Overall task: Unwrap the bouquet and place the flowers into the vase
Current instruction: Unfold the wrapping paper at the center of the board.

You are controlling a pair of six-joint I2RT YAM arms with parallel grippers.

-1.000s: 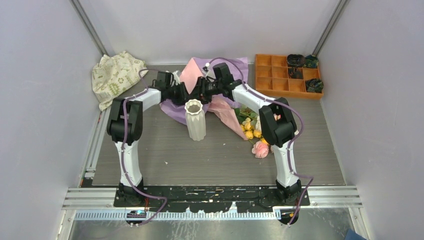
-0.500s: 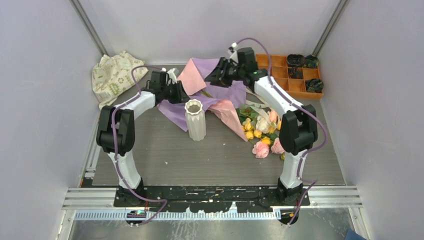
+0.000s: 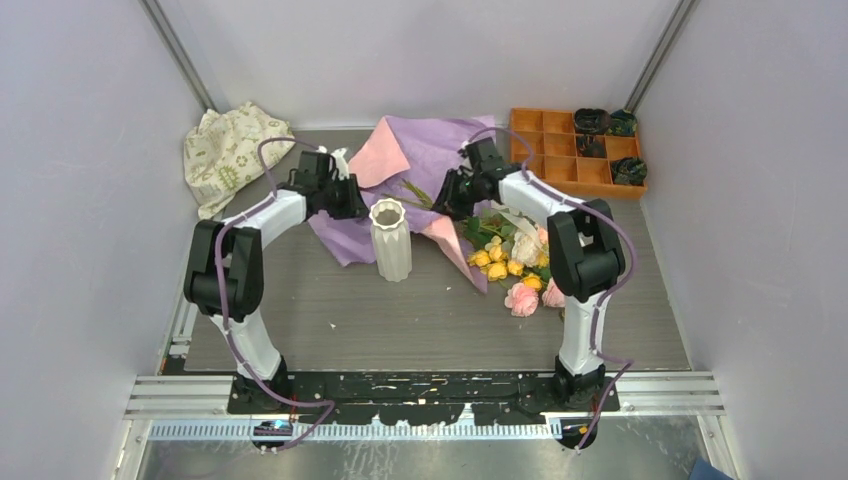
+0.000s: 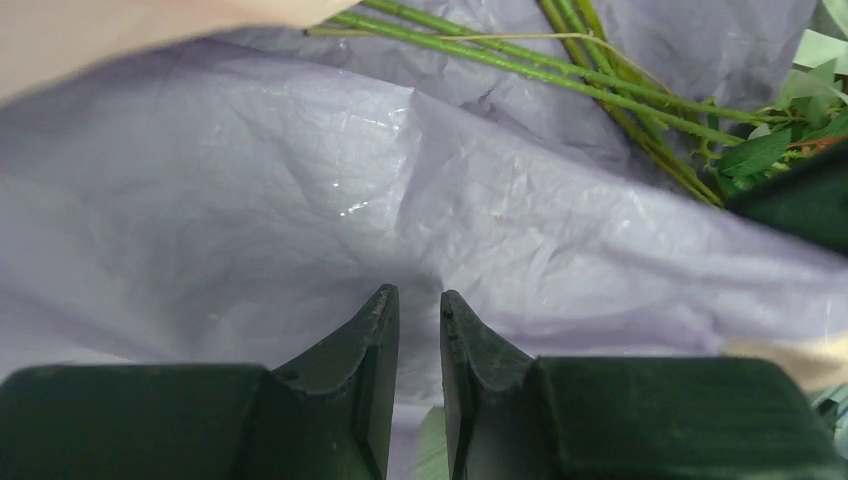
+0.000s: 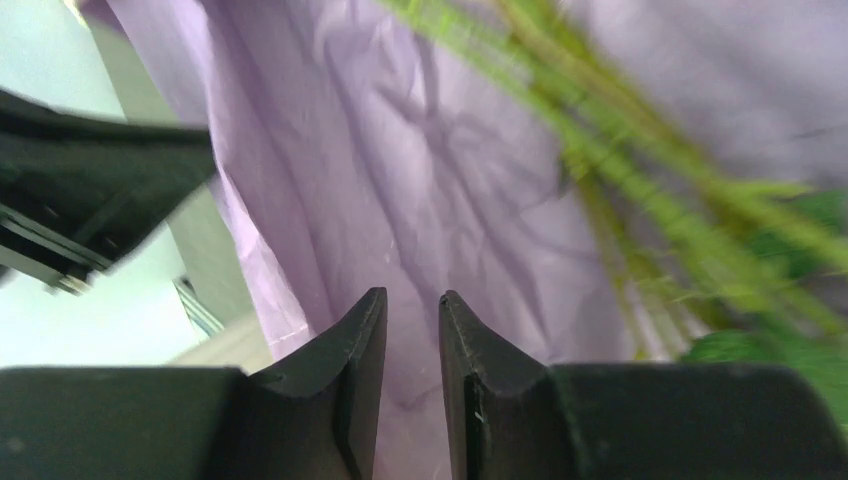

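a: start at the left gripper. what are the fingers doing?
b: only a thin slit between them, tips right up against the wrapping paper, purple face showing. i can't tell whether a fold is pinched in there or not

a: and the right gripper?
b: same again: thin slit, tips at crumpled purple paper, green stems blurred just past them. i can't tell whether it's gripping either

a: where is the paper lying?
b: spread open at the middle of the table's far edge, mostly purple, with a pink flap turned up on its left part. the left gripper is at its left side, the right gripper at its right side, where the stems cross it

a: the flowers?
b: on the table, right of centre. the stems run back over the paper, and the yellow, cream and pink blooms lie toward the near side, just beside the right arm

a: the vase?
b: upright, a little left of centre, between the two arms, and the paper's near edge comes right up to it

a: anything else?
b: an orange compartment tray in the far right corner, dark items in some of its cells, and a patterned cloth bunched in the far left corner
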